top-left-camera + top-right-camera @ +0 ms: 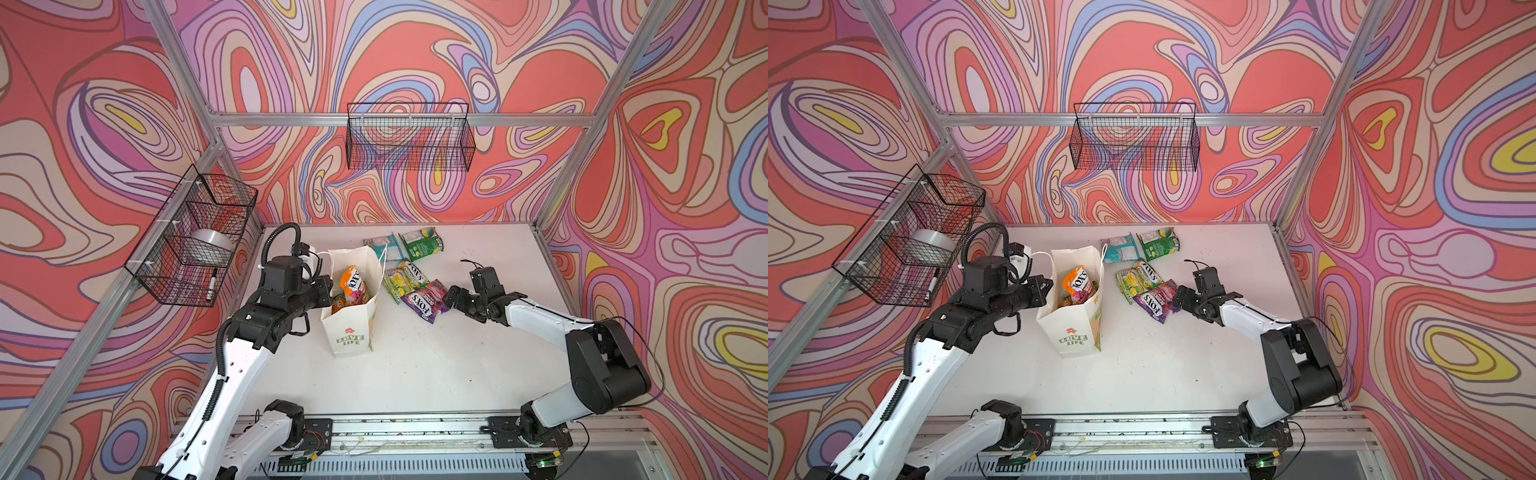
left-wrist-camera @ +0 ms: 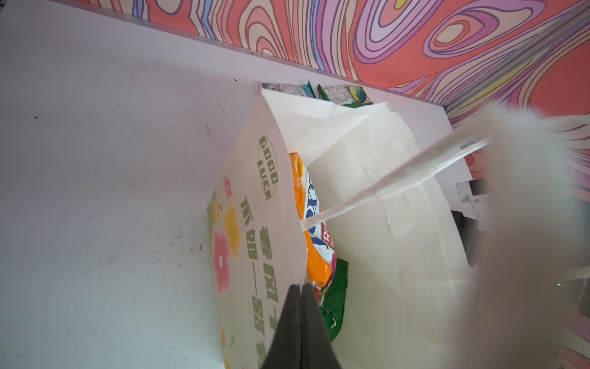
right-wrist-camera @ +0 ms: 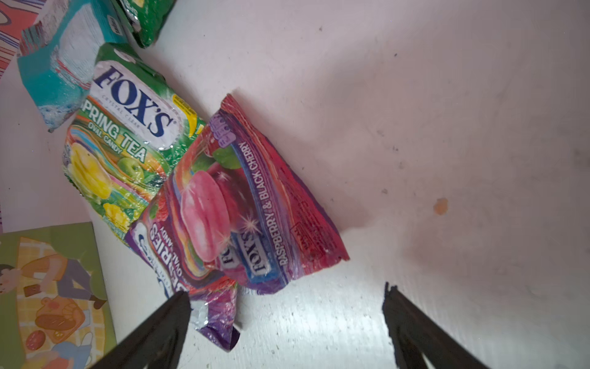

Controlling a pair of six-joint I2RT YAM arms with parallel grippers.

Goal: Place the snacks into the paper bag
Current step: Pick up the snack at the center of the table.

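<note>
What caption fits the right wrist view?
Open right gripper facing a glossy red-purple FOX'S candy packet on the white tabletop, overlapping a green Spring Tea packet.

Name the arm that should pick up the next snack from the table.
Right. The right gripper stands open beside the purple packet, while the left gripper is shut on the rim of the paper bag and looks busy steadying it.

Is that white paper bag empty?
No, an orange candy packet and a green packet sit inside the open paper bag.
</note>
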